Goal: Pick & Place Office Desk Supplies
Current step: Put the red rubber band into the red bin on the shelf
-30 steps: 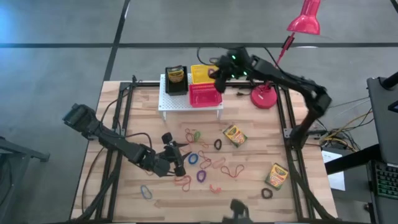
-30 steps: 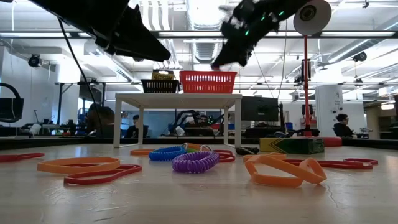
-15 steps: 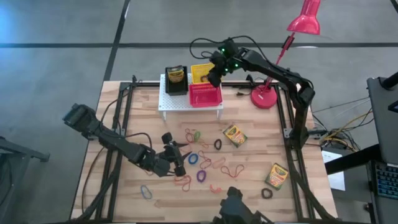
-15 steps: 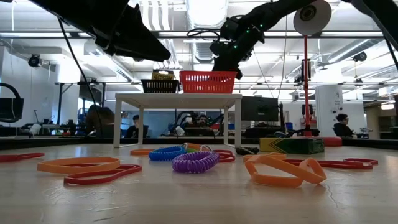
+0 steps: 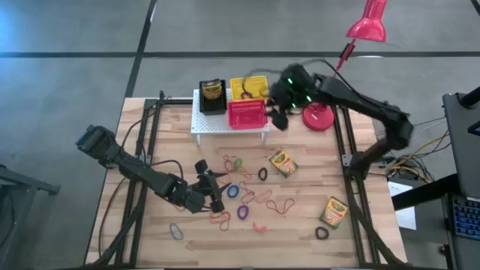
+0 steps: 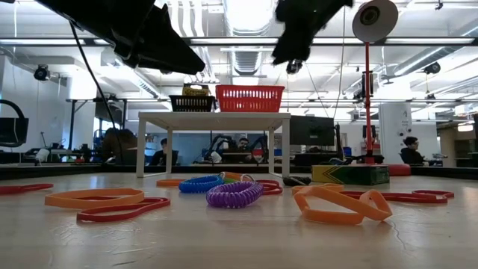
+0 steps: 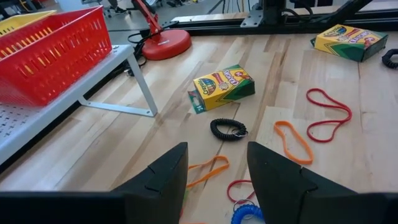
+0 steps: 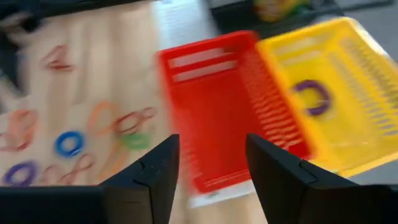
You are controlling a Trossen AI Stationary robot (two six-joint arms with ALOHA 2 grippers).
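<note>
A white rack (image 5: 225, 126) at the table's far side carries a black basket (image 5: 212, 101) with a crayon box (image 5: 212, 91), a yellow basket (image 5: 244, 87) and a red basket (image 5: 247, 115). A purple loop (image 8: 311, 96) lies in the yellow basket (image 8: 348, 74). My right gripper (image 5: 279, 114) hangs open and empty in the air just right of the red basket (image 8: 217, 124). Many coloured loops (image 5: 244, 196) and two crayon boxes (image 5: 283, 162) (image 5: 333, 212) lie on the wood. My left gripper (image 5: 214, 187) stands part open well above the loops, holding nothing.
A red desk lamp stands with its base (image 5: 319, 117) right of the rack, close to my right arm, its head (image 5: 367, 22) beyond the far edge. A black coil loop (image 7: 228, 129) and an orange loop (image 7: 293, 140) lie ahead of my left gripper (image 7: 217, 180).
My right gripper has left its place over the yellow basket, gone up and toward the table's right and near side, and now hangs beside the red basket's right end. My left arm has kept still.
</note>
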